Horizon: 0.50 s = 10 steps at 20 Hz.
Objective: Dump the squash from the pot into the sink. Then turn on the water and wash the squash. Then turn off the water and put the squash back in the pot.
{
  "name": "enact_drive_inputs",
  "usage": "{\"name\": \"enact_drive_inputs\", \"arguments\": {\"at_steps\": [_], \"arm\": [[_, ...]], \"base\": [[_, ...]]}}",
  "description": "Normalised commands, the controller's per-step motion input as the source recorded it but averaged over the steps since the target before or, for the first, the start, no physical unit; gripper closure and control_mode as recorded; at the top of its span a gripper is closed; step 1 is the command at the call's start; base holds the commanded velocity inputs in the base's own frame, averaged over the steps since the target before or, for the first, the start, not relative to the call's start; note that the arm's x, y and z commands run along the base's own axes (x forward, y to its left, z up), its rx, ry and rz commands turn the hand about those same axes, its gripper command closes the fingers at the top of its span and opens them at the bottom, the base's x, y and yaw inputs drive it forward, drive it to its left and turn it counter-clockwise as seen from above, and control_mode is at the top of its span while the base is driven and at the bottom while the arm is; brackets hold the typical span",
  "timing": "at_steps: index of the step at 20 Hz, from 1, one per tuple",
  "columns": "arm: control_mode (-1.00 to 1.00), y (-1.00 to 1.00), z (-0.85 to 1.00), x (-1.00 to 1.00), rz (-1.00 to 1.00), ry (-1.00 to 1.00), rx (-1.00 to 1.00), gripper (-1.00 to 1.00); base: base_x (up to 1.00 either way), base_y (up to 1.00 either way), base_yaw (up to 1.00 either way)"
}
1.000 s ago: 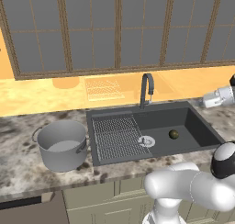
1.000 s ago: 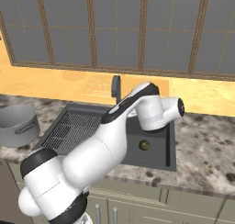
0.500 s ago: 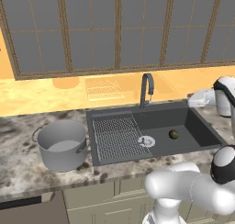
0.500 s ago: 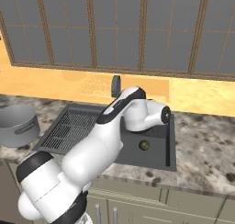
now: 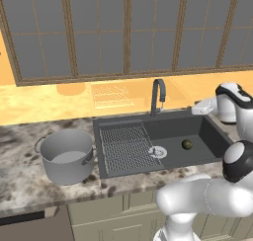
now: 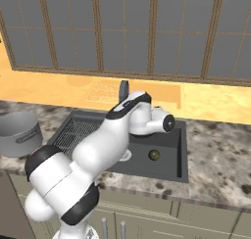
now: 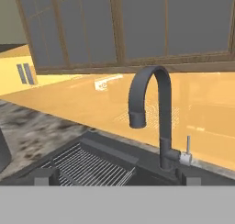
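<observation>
The claw (image 7: 117, 177) is held wide open, grasping nothing, and is faced toward the dark faucet (image 7: 153, 120). The squash (image 5: 187, 144) is seen below it in the sink (image 5: 197, 126), near the drain (image 5: 157, 152); the pot (image 5: 66, 156) is set well apart on the worktop (image 5: 20, 185).

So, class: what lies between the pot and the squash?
In the left base view, between the pot and the squash lie a strip of marbled counter, the sink's ribbed draining section, and the round silver drain.

You'll find nothing to read here: no text, label, brand or number on the pot (image 5: 66, 156), sink (image 5: 197, 129) or tap (image 7: 153, 117).
</observation>
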Motion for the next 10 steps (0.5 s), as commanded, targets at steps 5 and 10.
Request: {"name": "enact_drive_inputs", "arguments": {"at_steps": [5, 10], "arm": [[-1.00, -0.02, -0.40, 0.13, 0.00, -0.12, 0.03, -1.00], [-1.00, 0.00, -0.23, 0.19, 0.00, -0.19, 0.07, -1.00]], "base": [[0.00, 0.00, 0.00], [0.00, 0.00, 0.00]]}}
